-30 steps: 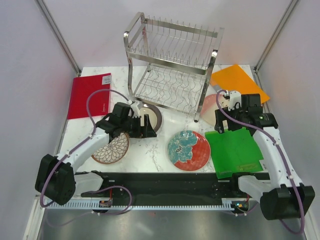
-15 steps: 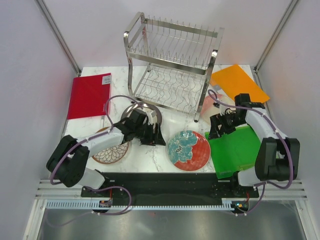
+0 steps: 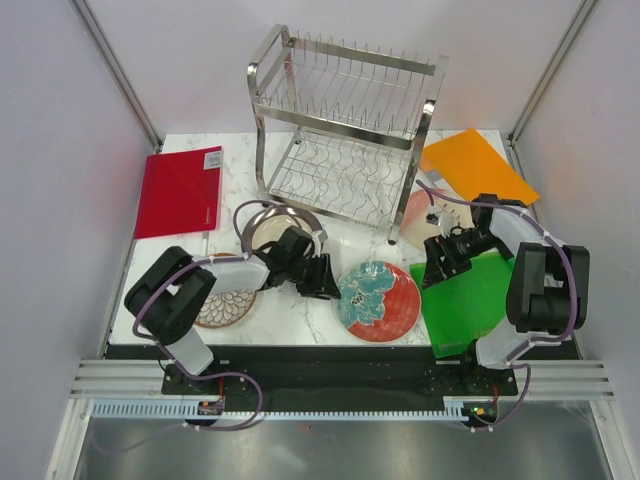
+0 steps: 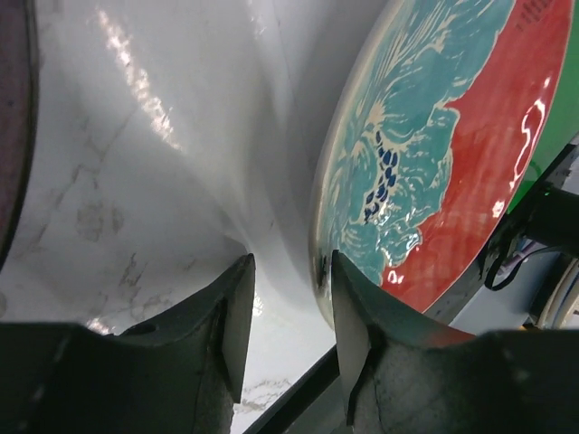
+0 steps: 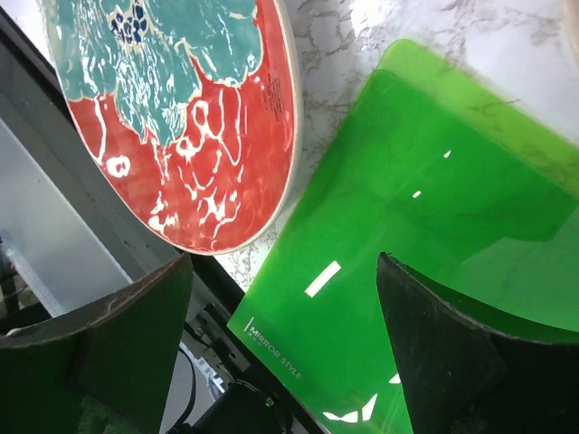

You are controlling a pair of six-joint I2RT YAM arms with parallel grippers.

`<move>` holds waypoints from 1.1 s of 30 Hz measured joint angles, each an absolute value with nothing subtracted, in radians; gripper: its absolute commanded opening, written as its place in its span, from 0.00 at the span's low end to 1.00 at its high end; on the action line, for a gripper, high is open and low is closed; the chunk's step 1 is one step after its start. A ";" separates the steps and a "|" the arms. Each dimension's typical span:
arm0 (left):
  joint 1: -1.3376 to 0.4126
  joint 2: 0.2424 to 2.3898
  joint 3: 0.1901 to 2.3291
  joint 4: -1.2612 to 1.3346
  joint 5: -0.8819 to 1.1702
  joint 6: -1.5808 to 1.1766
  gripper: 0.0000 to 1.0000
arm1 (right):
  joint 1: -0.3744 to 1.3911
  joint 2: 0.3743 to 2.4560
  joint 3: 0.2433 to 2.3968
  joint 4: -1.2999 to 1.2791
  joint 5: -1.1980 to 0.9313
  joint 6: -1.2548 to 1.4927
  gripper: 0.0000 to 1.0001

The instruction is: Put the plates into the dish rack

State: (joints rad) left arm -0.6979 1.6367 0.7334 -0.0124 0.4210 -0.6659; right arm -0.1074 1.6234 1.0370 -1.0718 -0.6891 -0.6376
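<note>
Two claws low at the red plate (image 3: pixel 378 300), all four plates flat on the counter (image 3: pixel 296 316), outside the dish rack (image 3: pixel 345 120).

The left gripper (image 4: pixel 286 303) has its fingers (image 4: pixel 237 316) a little apart with only marble between them, and the red plate's rim sits just at the inner face of one finger (touching or not, I cannot tell). The right gripper (image 5: pixel 282 271) is spread wide above the far-left corner of the green board (image 5: pixel 434 181), beside that plate. The red plate lies midway along the near edge. The metal plate (image 3: pixel 268 222) and pink-and-cream plate (image 3: pixel 418 208) lie at the foot of the rack, which stands mid far edge. The brown plate (image 3: pixel 222 308) lies toward the near-left corner, partly under the left arm (image 3: pixel 215 272).
</note>
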 measured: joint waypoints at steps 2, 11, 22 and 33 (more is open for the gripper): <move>-0.703 1.659 0.744 0.016 0.429 -0.677 0.43 | -0.108 1.644 1.037 -1.079 -0.697 -0.644 0.90; -0.723 1.745 0.784 0.146 0.535 -0.718 0.02 | -0.108 1.731 1.055 -1.110 -0.708 -0.660 0.90; -0.696 1.758 0.751 0.300 0.665 -0.717 0.02 | -0.108 1.823 1.097 -1.168 -0.744 -0.715 0.89; -0.698 1.880 0.875 0.443 0.788 -0.813 0.02 | -0.108 1.841 1.143 -1.215 -0.786 -0.757 0.88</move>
